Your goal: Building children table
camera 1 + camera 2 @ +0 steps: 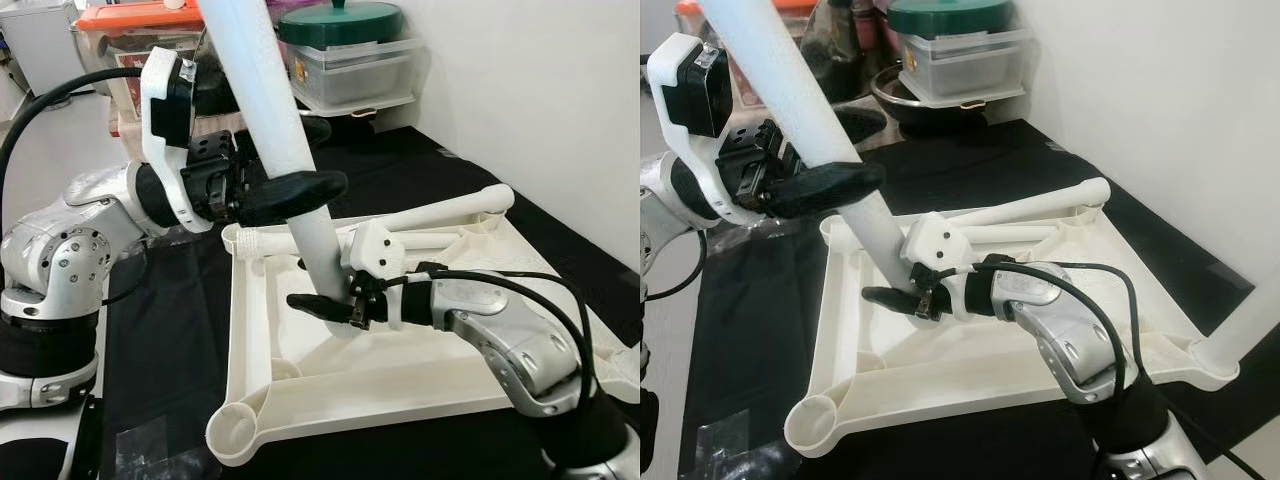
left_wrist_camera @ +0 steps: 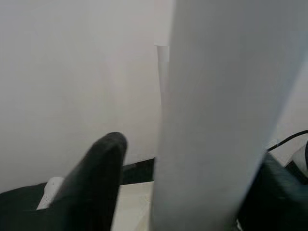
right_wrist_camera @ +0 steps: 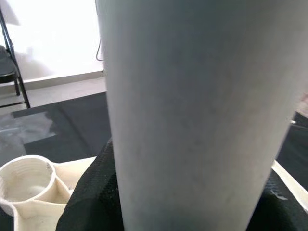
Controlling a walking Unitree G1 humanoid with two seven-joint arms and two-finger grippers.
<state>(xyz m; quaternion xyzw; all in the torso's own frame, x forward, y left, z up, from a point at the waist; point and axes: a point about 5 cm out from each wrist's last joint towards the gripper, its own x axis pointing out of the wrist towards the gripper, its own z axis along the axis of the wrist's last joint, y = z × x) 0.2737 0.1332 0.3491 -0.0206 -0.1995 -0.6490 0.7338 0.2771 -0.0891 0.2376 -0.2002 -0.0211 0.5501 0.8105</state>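
Note:
A white table top (image 1: 420, 385) lies upside down on the black mat, with round leg sockets at its corners; one socket (image 1: 232, 434) is nearest me. A long white table leg (image 1: 270, 110) stands tilted, its lower end held in the air above the top's frame. My left gripper (image 1: 300, 190) is open around the leg at mid height. My right gripper (image 1: 325, 305) is shut on the leg near its lower end. Another white leg (image 1: 440, 212) lies along the far rim. The leg (image 2: 221, 125) also fills the left wrist view, and the leg (image 3: 192, 120) the right wrist view beside a socket (image 3: 26, 180).
Clear plastic storage boxes (image 1: 350, 65) with a green lid and an orange lid (image 1: 135, 15) stand behind the mat by the white wall. A black mat (image 1: 180, 330) covers the floor under the table top. A folding chair's legs (image 3: 12, 72) stand farther off.

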